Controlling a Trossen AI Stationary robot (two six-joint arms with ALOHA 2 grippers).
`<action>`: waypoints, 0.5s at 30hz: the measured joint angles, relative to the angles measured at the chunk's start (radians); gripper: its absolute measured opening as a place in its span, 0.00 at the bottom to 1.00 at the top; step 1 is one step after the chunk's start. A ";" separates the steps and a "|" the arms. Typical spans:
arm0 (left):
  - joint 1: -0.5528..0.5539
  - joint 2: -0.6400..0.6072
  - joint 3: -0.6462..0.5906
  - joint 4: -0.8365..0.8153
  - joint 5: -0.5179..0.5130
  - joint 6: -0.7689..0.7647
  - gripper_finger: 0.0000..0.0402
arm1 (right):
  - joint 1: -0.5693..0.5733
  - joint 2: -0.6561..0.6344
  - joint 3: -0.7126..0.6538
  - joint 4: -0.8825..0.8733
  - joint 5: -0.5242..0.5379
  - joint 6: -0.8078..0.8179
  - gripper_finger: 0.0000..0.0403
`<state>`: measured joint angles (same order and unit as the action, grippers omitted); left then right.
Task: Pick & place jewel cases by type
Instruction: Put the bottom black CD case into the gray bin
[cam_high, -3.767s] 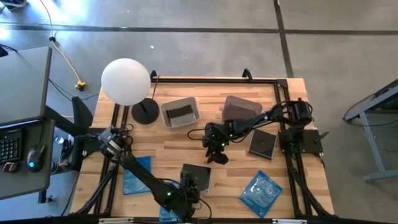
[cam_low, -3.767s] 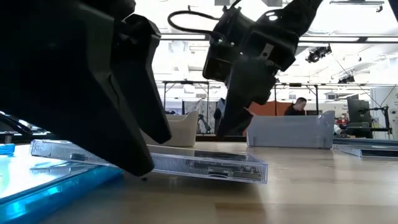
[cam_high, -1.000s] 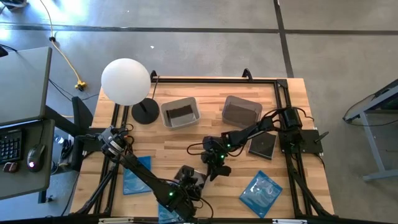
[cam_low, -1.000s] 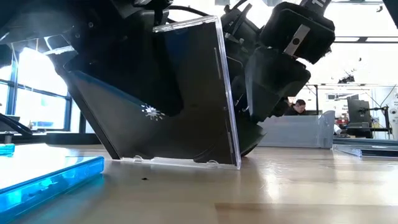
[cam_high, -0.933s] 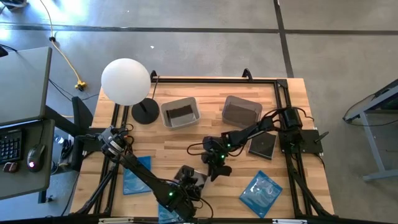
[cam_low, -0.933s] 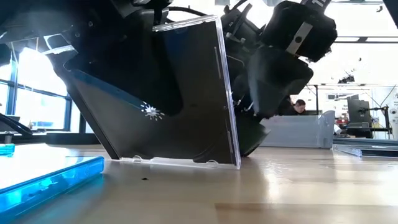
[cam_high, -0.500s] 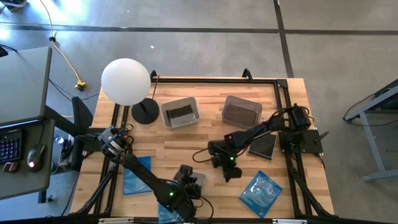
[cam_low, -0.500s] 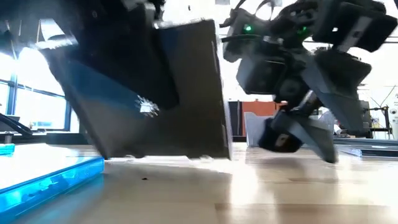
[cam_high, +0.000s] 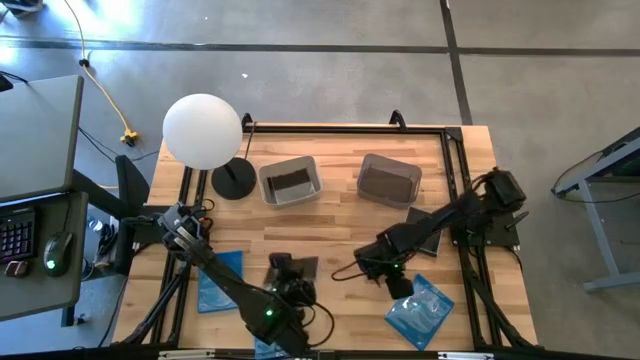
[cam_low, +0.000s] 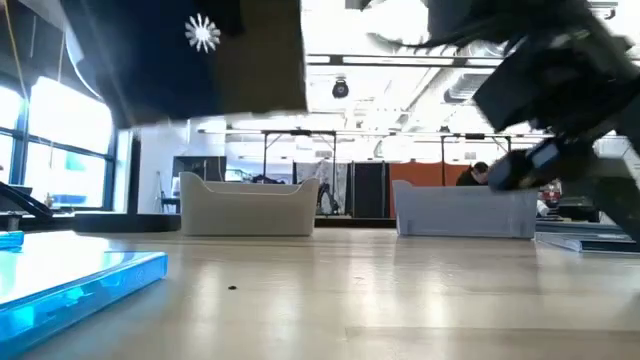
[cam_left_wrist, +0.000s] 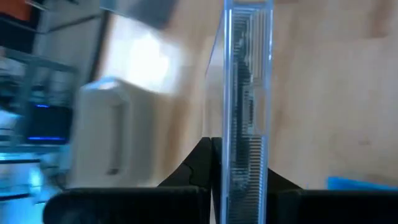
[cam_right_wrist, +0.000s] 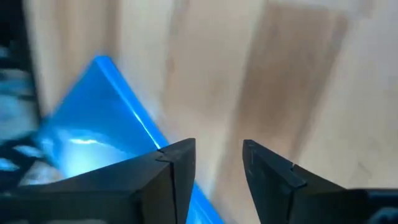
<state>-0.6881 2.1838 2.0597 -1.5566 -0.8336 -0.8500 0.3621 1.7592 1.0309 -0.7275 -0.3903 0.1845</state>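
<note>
As left fingers (cam_left_wrist: 239, 186) pinch it, black jewel case (cam_left_wrist: 247, 99) stands edge-on, upright

Concrete floor (cam_high: 330, 60), white globe lamp (cam_high: 203, 130), windows (cam_low: 40, 150)

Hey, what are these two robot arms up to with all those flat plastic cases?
They are sorting disc cases into two tubs at the table's far side. The left claw is shut on a black case, held on edge and lifted off the table. The right claw holds nothing and hovers beside a blue case at the near right. More blue cases lie at the near left.
</note>
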 joint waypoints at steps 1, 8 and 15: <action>0.004 0.000 0.003 -0.019 -0.024 -0.001 0.04 | 0.014 -0.022 0.000 -0.013 0.054 0.008 0.31; 0.127 -0.004 0.010 -0.014 -0.210 0.227 0.04 | 0.086 -0.163 0.000 -0.013 0.318 0.167 0.31; 0.358 -0.004 0.009 -0.015 -0.095 0.250 0.04 | 0.164 -0.258 0.000 -0.009 0.412 0.253 0.31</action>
<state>-0.3300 2.1796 2.0686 -1.5712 -0.9282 -0.5997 0.5265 1.5011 1.0313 -0.7368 0.0218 0.4376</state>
